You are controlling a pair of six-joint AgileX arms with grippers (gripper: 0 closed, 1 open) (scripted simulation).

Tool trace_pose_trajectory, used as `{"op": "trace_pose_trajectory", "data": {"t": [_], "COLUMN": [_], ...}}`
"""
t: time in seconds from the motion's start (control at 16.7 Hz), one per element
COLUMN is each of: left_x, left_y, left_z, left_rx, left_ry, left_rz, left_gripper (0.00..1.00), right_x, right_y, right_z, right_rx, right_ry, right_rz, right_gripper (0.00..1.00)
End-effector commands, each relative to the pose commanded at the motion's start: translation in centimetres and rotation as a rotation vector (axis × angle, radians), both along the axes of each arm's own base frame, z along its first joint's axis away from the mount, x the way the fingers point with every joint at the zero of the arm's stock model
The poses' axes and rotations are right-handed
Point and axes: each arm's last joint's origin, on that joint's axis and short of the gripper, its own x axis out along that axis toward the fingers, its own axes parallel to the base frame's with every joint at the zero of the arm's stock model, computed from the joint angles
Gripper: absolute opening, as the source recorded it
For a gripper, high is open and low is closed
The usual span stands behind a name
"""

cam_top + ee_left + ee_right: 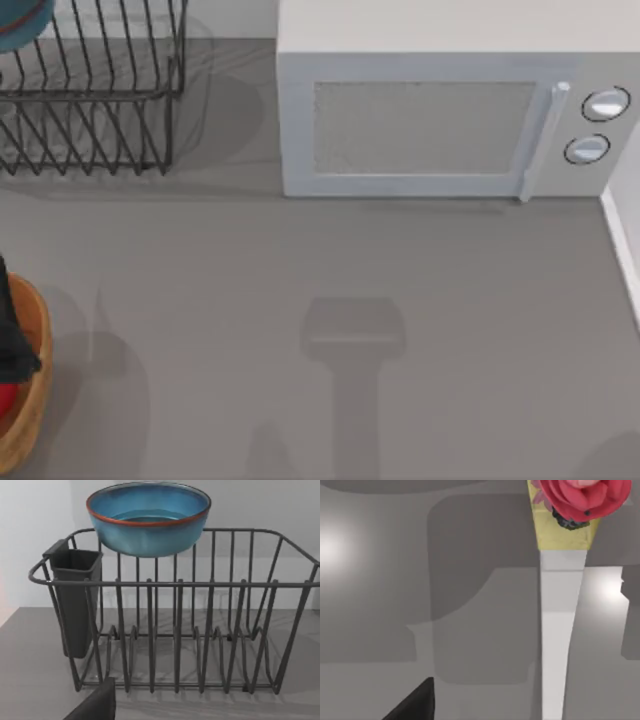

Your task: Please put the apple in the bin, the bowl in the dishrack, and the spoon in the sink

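We find no legible text, label, brand, number or sign. The microwave (440,120) at the upper right of the top view carries two unmarked round dials (606,104); the bowl (148,517) and dishrack (175,630) are unlettered.

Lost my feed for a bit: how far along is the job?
Apple looks done: red shows inside the bin. The bowl is at the far rim of the dishrack; whether it is settled I cannot tell. The spoon I cannot make out in any view, so I cannot say whether it is in a sink.
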Motion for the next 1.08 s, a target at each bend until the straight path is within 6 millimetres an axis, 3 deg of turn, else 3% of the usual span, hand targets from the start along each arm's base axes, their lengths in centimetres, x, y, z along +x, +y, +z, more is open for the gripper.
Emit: {"op": "trace_pose_trajectory", "data": {"t": [0.24, 0.54, 1.08], "left_x": [0.0, 0.0, 0.0], "left_y": [0.0, 0.0, 0.0], "left_z": [0.0, 0.0, 0.0], "left_rx": [0.0, 0.0, 0.0], "left_ry": [0.0, 0.0, 0.0], "left_rz": [0.0, 0.0, 0.0], "left_gripper": [1.0, 1.0, 1.0], "right_x": [-0.4, -0.5, -0.5], "right_y": [0.2, 0.3, 0.3], "right_z": [-3.3, -3.6, -3.6], "right_rx": [0.003, 0.004, 0.004], "right_ry": [0.005, 0.007, 0.007], "right_rz": [0.001, 0.0, 0.0], "right_gripper": [1.0, 1.0, 0.32]}}
